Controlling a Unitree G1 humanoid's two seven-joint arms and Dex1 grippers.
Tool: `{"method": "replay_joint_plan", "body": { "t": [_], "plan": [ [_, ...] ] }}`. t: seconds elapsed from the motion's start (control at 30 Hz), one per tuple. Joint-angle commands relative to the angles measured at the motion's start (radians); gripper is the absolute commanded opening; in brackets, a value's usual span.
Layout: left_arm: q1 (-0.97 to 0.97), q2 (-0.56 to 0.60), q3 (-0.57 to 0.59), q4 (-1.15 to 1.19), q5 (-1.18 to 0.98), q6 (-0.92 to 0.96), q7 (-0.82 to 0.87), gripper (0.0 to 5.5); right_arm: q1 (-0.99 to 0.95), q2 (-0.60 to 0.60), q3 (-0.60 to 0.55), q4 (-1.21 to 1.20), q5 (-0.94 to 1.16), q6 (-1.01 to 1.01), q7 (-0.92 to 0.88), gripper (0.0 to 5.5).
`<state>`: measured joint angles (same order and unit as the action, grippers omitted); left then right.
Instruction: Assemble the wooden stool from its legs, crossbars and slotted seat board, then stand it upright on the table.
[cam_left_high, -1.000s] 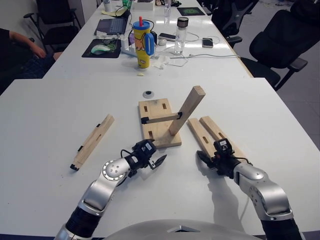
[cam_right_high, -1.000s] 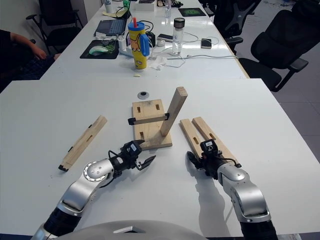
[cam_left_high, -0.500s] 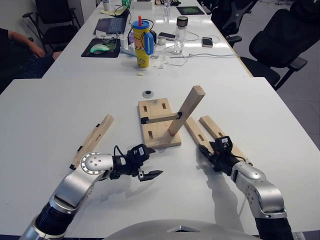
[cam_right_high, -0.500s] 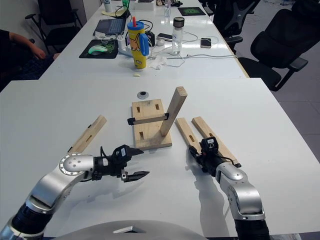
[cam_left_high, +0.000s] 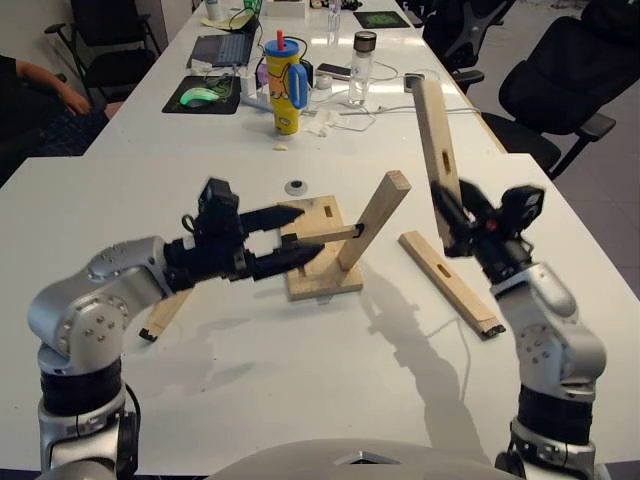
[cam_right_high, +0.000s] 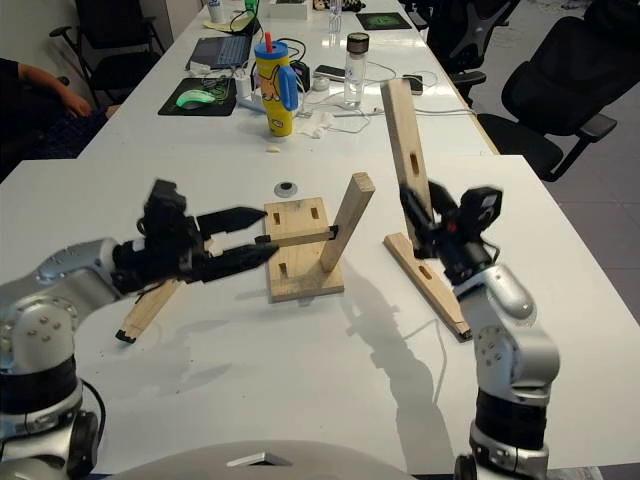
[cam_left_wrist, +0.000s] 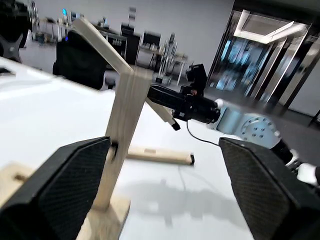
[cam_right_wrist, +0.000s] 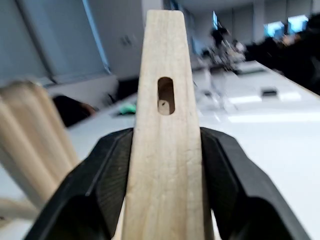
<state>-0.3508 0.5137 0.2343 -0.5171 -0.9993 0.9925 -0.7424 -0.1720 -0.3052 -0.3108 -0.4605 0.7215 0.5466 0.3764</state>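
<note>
Wood lies about the white table (cam_left_high: 300, 380) in the head view. The slotted seat board (cam_left_high: 322, 278) is flat at mid-table, with one leg (cam_left_high: 375, 220) standing in it at a slant and a crossbar (cam_left_high: 322, 237) jutting sideways from that leg over the board. The left jaws are spread wide, higher than the crossbar's free end, gripping nothing. The right jaws are clamped on a second leg (cam_left_high: 435, 140), held at a strong slant above the table. A third leg (cam_left_high: 448, 282) lies flat beneath it, and a fourth (cam_left_high: 165, 312) lies beside the left arm.

From the left wrist, the slanted leg stands between the two parted pads, with the right arm and its load farther off.

From the right wrist, the held leg rises between both pads, its slot (cam_right_wrist: 165, 95) above the grip.

These pieces look stiff, light and smooth (likely to twist in a loose pinch), so I'd hold mid-length, away from slot and end. The standing leg and crossbar crowd the board's free slots. A yellow cup (cam_left_high: 285, 85) and a bottle (cam_left_high: 361, 70) sit well behind.
</note>
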Motion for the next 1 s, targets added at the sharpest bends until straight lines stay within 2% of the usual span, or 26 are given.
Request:
{"method": "replay_joint_plan", "body": {
  "t": [0.03,0.17,0.27,0.57,0.93,1.0],
  "plan": [
    [-0.095,-0.02,0.047,0.087,-0.114,0.026,0.081,4.42,-0.157,-0.077,-0.089,-0.029,0.411,0.129,0.044,2.03],
    [-0.128,-0.034,0.06,0.125,-0.237,0.043,0.133,5.1,-0.197,-0.174,-0.102,0.016,0.732,0.251,0.11,2.03],
    [-0.155,-0.043,0.061,0.157,-0.338,0.054,0.171,5.12,-0.169,-0.202,-0.054,-0.002,0.834,0.301,0.147,2.03],
    [-0.239,-0.036,0.002,0.196,-0.531,0.063,0.256,5.12,-0.08,-0.248,0.067,-0.016,0.787,0.352,0.283,2.03],
    [-0.257,0.024,-0.016,0.201,-0.642,0.056,0.28,5.12,-0.052,-0.326,0.085,0.015,0.769,0.385,0.425,2.03],
    [-0.256,0.027,-0.024,0.198,-0.669,0.056,0.284,4.89,-0.045,-0.329,0.078,0.023,0.789,0.394,0.433,2.03]
  ]
}}
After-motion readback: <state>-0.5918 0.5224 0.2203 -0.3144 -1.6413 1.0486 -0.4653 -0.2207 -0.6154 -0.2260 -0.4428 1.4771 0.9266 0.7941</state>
